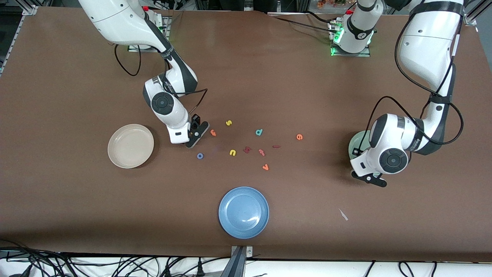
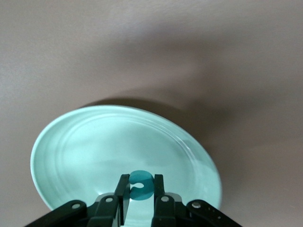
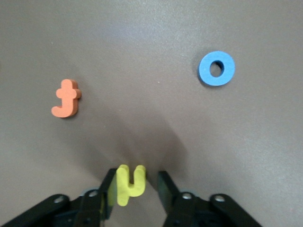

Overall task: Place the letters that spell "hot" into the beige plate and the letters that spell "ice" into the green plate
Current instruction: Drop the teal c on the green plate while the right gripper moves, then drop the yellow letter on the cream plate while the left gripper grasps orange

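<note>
Yellow "h" [image 3: 129, 185] sits between right claw [image 3: 135, 187] fingers.

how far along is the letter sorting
Done: nothing yet; the beige plate is bare, and so is what shows of the green plate. In hand: the left gripper holds the c over the green plate; the right gripper's jaws stand open around the h on the table. Left: the o, t, e and i lie on the table.
</note>
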You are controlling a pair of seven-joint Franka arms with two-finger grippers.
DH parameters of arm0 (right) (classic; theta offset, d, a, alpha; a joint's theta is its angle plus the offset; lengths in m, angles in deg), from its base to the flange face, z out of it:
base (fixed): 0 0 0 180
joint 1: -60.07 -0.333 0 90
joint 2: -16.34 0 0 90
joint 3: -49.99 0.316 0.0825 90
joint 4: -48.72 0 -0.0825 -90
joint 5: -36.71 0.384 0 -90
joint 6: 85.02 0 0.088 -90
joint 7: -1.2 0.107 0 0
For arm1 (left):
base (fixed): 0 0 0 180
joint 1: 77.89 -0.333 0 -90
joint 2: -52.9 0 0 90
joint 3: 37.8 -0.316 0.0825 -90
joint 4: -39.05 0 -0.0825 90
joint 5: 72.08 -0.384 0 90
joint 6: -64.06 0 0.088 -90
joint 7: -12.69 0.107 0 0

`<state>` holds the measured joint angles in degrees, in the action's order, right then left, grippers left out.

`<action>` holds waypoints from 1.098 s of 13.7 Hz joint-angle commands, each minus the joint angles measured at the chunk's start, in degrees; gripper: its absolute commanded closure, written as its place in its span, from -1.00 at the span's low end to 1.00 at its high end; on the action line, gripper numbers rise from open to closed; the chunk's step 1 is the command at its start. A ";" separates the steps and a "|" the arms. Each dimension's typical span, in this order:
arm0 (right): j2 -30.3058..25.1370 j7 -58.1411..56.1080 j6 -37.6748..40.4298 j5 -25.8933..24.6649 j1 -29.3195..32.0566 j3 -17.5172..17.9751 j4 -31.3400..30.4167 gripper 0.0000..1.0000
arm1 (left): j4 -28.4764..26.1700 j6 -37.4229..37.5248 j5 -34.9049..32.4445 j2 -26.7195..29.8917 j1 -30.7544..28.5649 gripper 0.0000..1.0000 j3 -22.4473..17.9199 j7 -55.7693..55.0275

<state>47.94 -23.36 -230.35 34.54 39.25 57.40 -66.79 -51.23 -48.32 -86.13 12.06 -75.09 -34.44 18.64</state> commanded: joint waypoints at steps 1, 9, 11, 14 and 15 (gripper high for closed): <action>0.04 -0.23 0.14 -0.64 0.34 0.15 -0.69 0.47 | -0.43 -1.09 -2.03 -0.03 -1.74 0.18 0.59 1.96; -2.50 -0.32 3.89 -0.55 0.34 0.06 0.45 0.87 | 0.28 2.50 -0.98 2.43 -0.78 -1.00 9.45 -3.72; -5.83 -0.75 9.60 -0.46 0.43 -2.56 0.98 0.89 | -0.25 2.51 0.24 2.17 -0.78 -1.00 13.41 -13.01; -9.10 -1.55 15.25 -0.46 0.52 -6.69 0.72 0.94 | -0.77 1.72 5.60 1.73 0.01 -1.00 16.58 -22.27; -9.71 -1.55 15.60 -0.37 0.52 -8.45 0.28 0.94 | -1.04 1.20 6.66 1.73 0.54 -1.00 17.55 -25.08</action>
<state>40.51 -24.17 -216.35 34.54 39.69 51.37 -65.00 -51.31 -46.43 -82.00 13.30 -75.13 -18.24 -1.68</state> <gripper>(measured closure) 0.736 0.000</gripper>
